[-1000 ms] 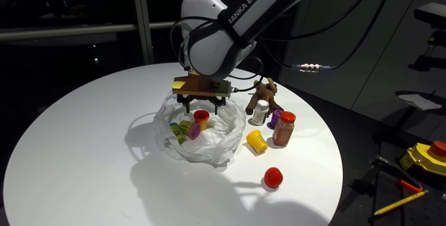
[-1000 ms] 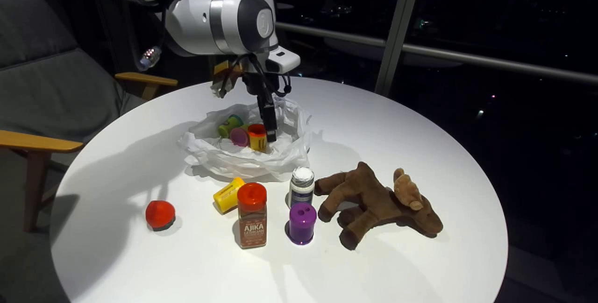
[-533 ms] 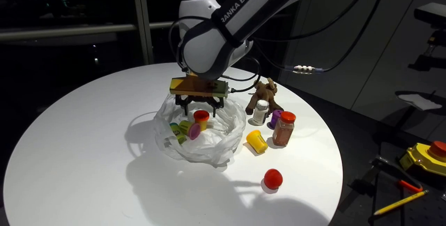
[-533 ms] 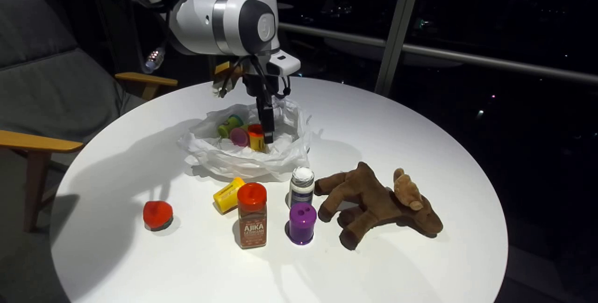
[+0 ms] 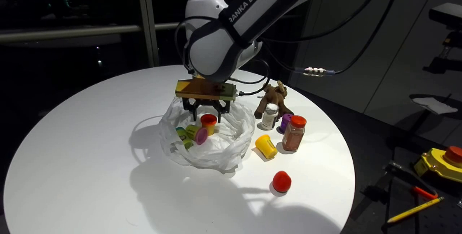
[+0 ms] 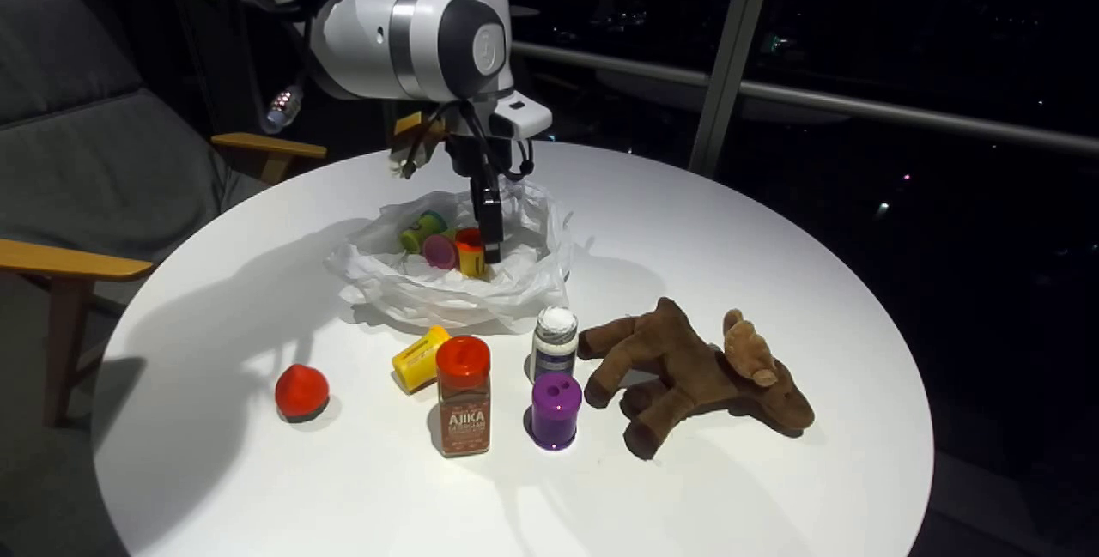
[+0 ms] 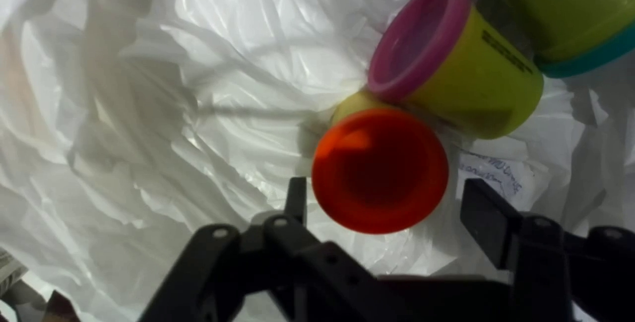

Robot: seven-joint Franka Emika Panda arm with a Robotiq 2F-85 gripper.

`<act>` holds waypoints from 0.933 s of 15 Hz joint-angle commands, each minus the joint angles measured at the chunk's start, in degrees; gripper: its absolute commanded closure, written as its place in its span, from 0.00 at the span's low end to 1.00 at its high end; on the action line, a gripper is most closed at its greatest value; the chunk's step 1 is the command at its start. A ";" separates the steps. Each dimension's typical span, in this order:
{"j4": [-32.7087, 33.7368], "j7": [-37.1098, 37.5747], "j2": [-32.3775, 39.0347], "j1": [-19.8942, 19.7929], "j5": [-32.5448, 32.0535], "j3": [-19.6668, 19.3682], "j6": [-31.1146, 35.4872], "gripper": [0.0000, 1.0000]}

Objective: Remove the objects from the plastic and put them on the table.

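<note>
The plastic (image 5: 231,154) lies spread as a wrinkled, wide-mouthed bag on the round white table (image 5: 90,147). Inside it, a yellow pot with a red top (image 7: 379,170) stands upright. A pot with a pink lid (image 7: 476,74) leans against it, and a green pot with a teal lid (image 7: 575,14) lies beyond. My gripper (image 7: 384,198) is open and points down into the bag, one finger on each side of the red top, with gaps on both sides. In both exterior views the gripper (image 5: 207,120) (image 6: 492,255) is just behind or around that pot; its depth is hard to tell.
Outside the bag on the table are a yellow pot (image 6: 419,360), a red-capped bottle (image 6: 465,428), a white bottle (image 6: 554,355), a purple container (image 6: 555,413), a brown animal figure (image 6: 683,368) and a red round piece (image 6: 301,392). A chair (image 6: 86,119) stands beside the table.
My gripper has come down slightly and shifted a little, and its fingers have drawn somewhat closer together. The red round piece has rocked slightly in place. The pots in the bag have not visibly moved.
</note>
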 commanded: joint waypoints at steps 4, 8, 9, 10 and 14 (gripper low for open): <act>-2.22 -0.74 -2.36 0.39 1.20 0.30 -0.86 0.72; -6.47 0.82 -5.71 1.56 0.43 -0.73 0.58 1.00; -8.02 1.03 -7.02 1.74 0.34 -0.83 0.95 1.00; -10.21 1.44 -8.93 2.15 -0.02 -1.18 1.61 1.00; -18.92 4.77 -17.12 4.95 -2.52 -3.45 4.73 1.00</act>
